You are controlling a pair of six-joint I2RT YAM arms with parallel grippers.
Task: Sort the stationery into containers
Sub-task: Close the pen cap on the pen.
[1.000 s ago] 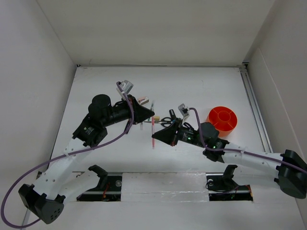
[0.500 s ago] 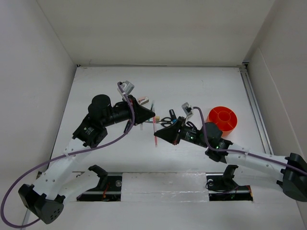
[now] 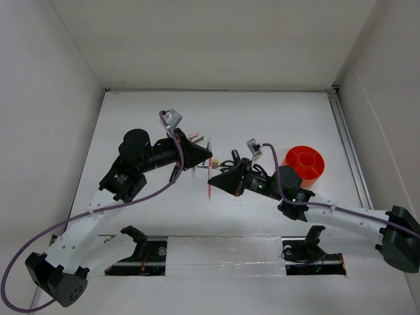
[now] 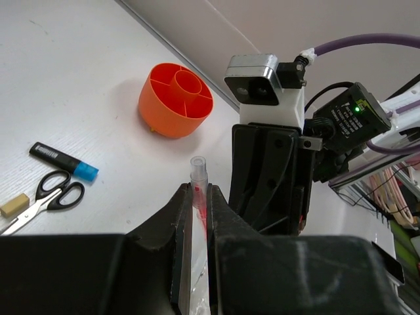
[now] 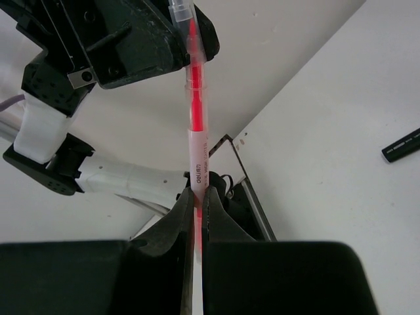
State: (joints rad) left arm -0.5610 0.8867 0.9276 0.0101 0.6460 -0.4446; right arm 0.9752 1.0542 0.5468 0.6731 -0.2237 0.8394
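Note:
The red pen [image 3: 209,188], clear-bodied with a red core, is held above the table between both grippers. My left gripper [image 3: 209,157] is shut on its upper end, which shows between the jaws in the left wrist view [image 4: 197,176]. My right gripper [image 3: 212,180] is shut on its lower part [image 5: 195,125]. The orange cup [image 3: 304,164] stands to the right, its compartments empty [image 4: 176,98]. The black-handled scissors [image 4: 54,195], the black marker with blue cap [image 4: 62,159] and a tan eraser [image 4: 14,205] lie on the table under the grippers.
A thin dark pen [image 5: 401,146] lies on the white table [image 3: 275,118]. White walls close in the table at the left, back and right. My two arms meet over the table's middle, with their bases at the near edge.
My right gripper shifted slightly right and then back left with the red pen in it. The left arm has barely moved.

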